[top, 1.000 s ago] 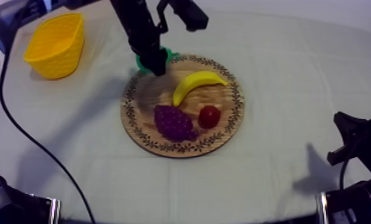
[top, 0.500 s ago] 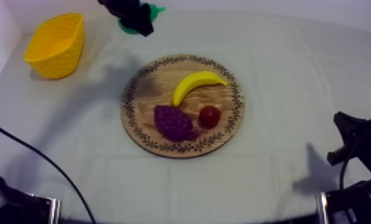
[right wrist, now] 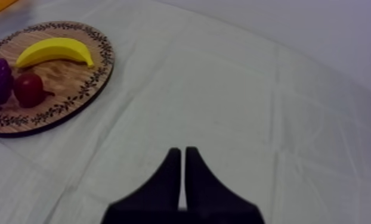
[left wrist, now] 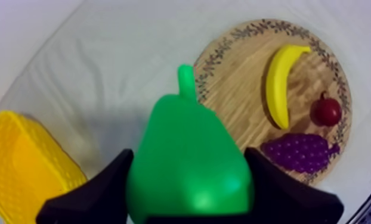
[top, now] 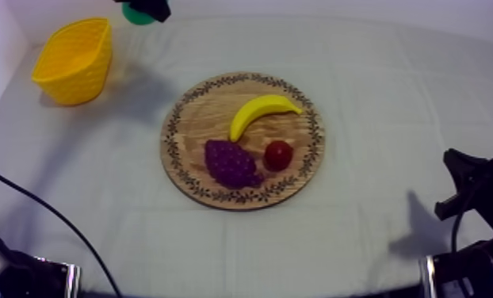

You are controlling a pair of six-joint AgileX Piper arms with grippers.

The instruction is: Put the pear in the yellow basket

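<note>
Left gripper (left wrist: 191, 199) is clamping its black fingers on the glossy, smooth green plastic pear (left wrist: 188, 158), stem pointing away, hanging over the creased grey-white cloth (top: 376, 71) near the ribbed yellow basket (top: 74, 59), clear of the round grained wooden board (top: 190, 131). A curved yellow banana (top: 261, 112), knobbly purple grapes (top: 231, 162) and a small red fruit (top: 278, 154) are lying on the board. Right gripper (right wrist: 183, 179) is resting, fingers pressed together, empty.

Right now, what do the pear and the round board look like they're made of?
The pear: likely smooth plastic, with a glossy highlight on even green. The board: looks like wood, matte, with visible grain and a dark rim pattern.
</note>
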